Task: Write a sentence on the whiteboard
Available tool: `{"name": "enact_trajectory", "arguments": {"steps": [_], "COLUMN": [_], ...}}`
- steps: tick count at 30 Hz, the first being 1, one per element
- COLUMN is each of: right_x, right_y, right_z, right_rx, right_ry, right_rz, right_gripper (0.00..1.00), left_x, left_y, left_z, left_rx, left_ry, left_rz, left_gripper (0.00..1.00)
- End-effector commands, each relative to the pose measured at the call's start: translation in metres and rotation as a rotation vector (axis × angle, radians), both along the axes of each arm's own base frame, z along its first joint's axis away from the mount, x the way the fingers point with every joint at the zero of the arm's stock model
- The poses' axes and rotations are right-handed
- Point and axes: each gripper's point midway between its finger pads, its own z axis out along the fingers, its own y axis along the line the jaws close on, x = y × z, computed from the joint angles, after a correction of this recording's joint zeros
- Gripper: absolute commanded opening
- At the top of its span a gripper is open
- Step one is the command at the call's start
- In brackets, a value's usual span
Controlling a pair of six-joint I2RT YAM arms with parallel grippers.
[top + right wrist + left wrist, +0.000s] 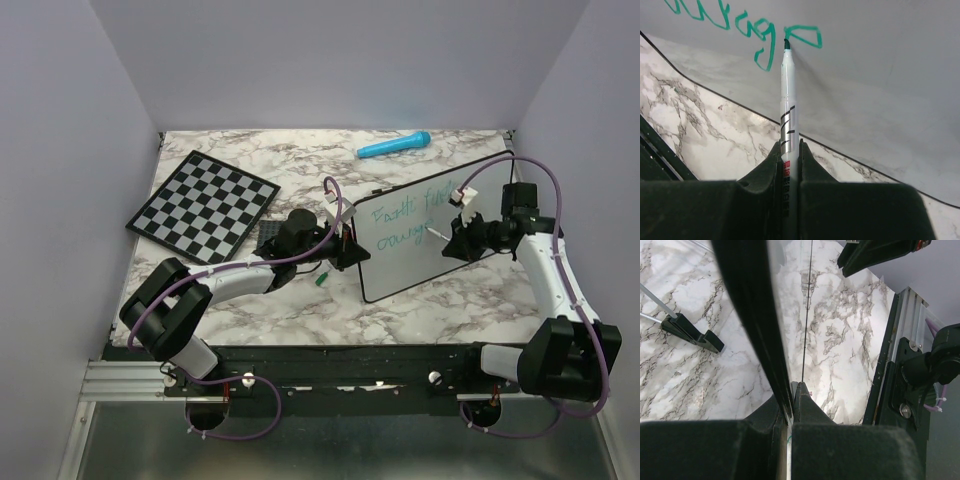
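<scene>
1. Whiteboard [400, 268]: we see it on the marble table [300, 160], right of centre and turned at an angle, its left edge towards the left arm and its far corner near the right arm.
2. Sentence [415, 215]: teal-green handwriting in two lines on the upper part of the board; from above we cannot read every letter.
3. Left gripper [791, 390]: its jaws are closed almost fully on the black-framed left edge of the whiteboard, which runs between the two fingers in the wrist view.
4. Right gripper [789, 150]: its jaws are pressed together on a white marker [786, 110], whose barrel stands straight out from between the fingers.
5. Marker tip: dark green, touching the board at the last stroke of the lower line.
6. Chessboard [203, 205]: black-and-white, lying at the far left of the table, well apart from the whiteboard.
7. Blue pen-shaped object [394, 146]: lying on the table beyond the whiteboard's far edge, apart from it.
8. Small green cap [321, 280]: on the marble beside the left arm, near the board's lower left corner.
</scene>
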Motion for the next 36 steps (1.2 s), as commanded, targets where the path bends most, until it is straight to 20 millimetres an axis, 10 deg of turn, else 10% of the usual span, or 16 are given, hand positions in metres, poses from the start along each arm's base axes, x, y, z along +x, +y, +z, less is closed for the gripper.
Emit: {"name": "enact_trajectory", "arguments": {"steps": [1,16,27,36], "right_x": [-0.009,0.011,-0.019,-0.018], "right_y": [-0.005,-0.031,0.002,0.002], "right_z": [-0.018,0.003,0.051,0.05], "right_rx": [-0.044,-0.058,0.051,0.072], "right_ry": [0.033,-0.034,-0.152,-0.152], "right_rz": [-0.006,-0.121,0.035,0.015], "right_gripper": [0.01,0.0,0.01,0.0], "left_x": [-0.017,-0.018,-0.017,-0.016], "left_y": [0.009,0.01,0.012,0.018], "left_z": [-0.047,-0.046,-0.048,-0.044], "left_rx": [0.146,0.147,0.167,0.197], "left_ry": [0.043,0.04,0.038,0.024], "left_rz": [-0.062,-0.064,-0.066,-0.073], "left_gripper": [0.0,0.0,0.0,0.0]}}
